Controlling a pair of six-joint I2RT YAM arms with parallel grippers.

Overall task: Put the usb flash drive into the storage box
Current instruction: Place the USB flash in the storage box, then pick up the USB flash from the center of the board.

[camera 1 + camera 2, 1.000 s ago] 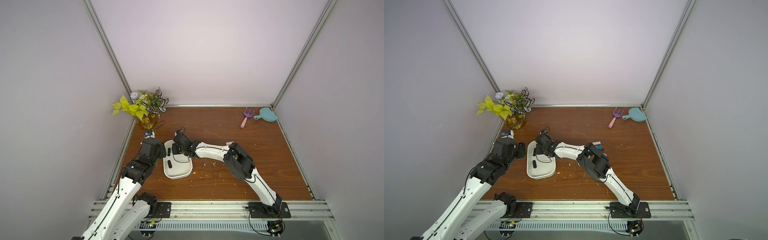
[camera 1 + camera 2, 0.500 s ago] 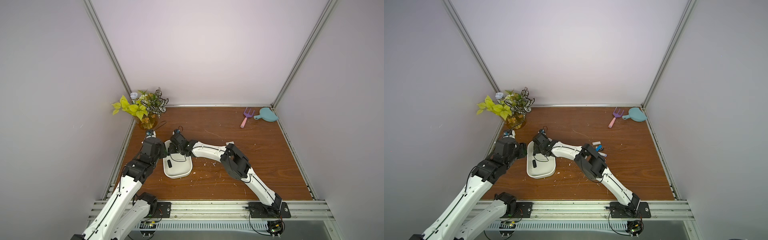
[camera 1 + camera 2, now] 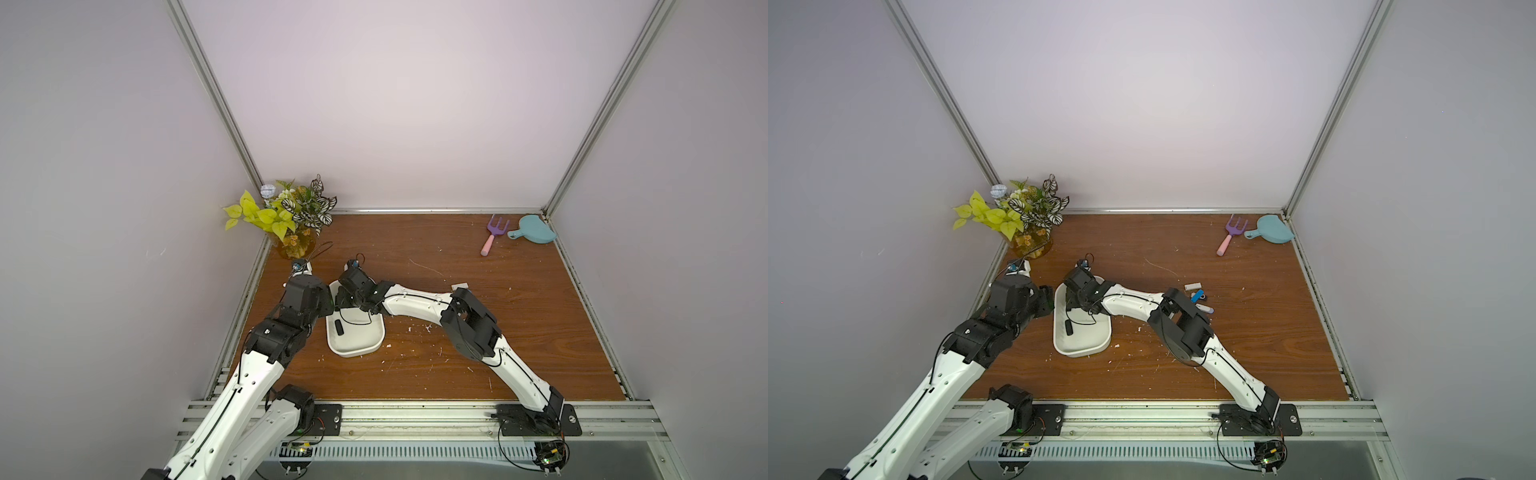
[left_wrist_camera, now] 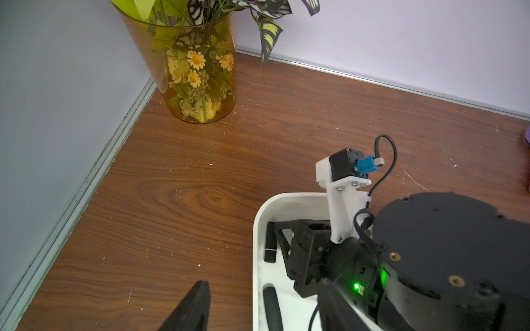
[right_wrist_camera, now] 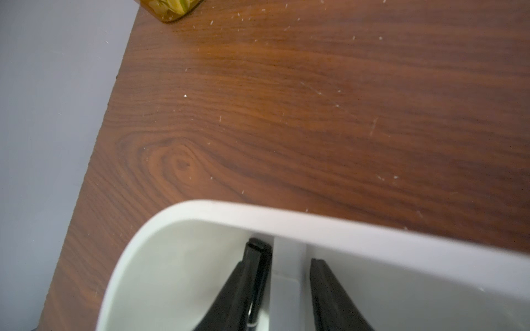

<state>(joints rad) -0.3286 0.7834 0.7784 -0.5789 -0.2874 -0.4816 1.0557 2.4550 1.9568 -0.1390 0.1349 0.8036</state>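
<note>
1. In both top views, the shallow white plastic storage box [image 3: 353,349] with rounded corners lay at about eight o'clock on the brown wooden table [image 3: 478,249], taking the far wall as twelve. The right gripper [image 3: 1070,305] hung over the box's twelve-o'clock end. A second black drive [image 3: 339,328] lay on the box floor. In a top view, loose drives [image 3: 1197,296], white and blue, lay well apart from the box at its three o'clock.
2. In the left wrist view, the left gripper [image 4: 263,283] hung part open, high beside the box's nine-o'clock wall, and pinched nothing. The slim black plastic usb flash drive [image 4: 270,243] sat inside the box, in a far corner.
3. In the right wrist view, the right gripper's [image 5: 289,258] jaws were parted, with a whitish drive showing between them. The usb flash drive [image 5: 256,275] leaned against one finger only, just inside the far wall.
4. The drive looked light, rigid and smooth, so it seemed likely to skid or cling to a pad. It looked best taken across its long flat sides near mid-length, with a gentle pinch.
</note>
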